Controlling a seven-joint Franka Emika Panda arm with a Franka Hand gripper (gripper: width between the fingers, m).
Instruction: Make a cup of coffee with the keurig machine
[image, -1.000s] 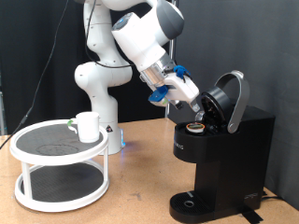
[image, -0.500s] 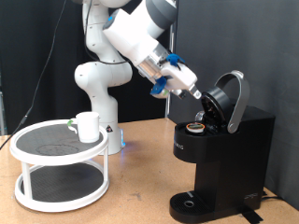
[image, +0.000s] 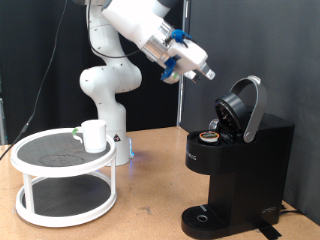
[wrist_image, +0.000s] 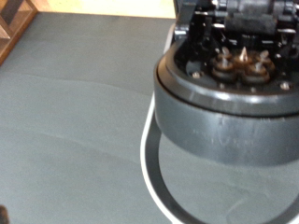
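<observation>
The keurig machine (image: 238, 160) stands at the exterior view's right end of the wooden table (image: 150, 205), its hinged lid (image: 247, 105) tipped fully back and the brew chamber open. A brown pod (image: 209, 135) sits in the chamber's mouth, so the loading step looks done, though the lid is not yet shut.

What has changed is the arm (image: 130, 30). A second ago its hand was low, right at the open chamber beside the pod; half a second ago it had lifted a little; now it is raised well clear, up and toward the exterior view's left of the lid. I judge this as a retreat after dropping the pod in.

The arm reaches from its white base at the table's far edge, forearm angled down toward the machine, wrist tilted so the gripper (image: 206, 74) aims at the lid. The wrist view looks down onto the lid's underside, with the needle assembly (wrist_image: 239, 63) and grey rim (wrist_image: 224, 103) below. Nothing shows between the fingers; they are spread wide open.

The cup (image: 94, 135) waits on the top tier of the white round stand (image: 40, 165) at the table's left end, well apart from the machine's drip base (image: 205, 217).
</observation>
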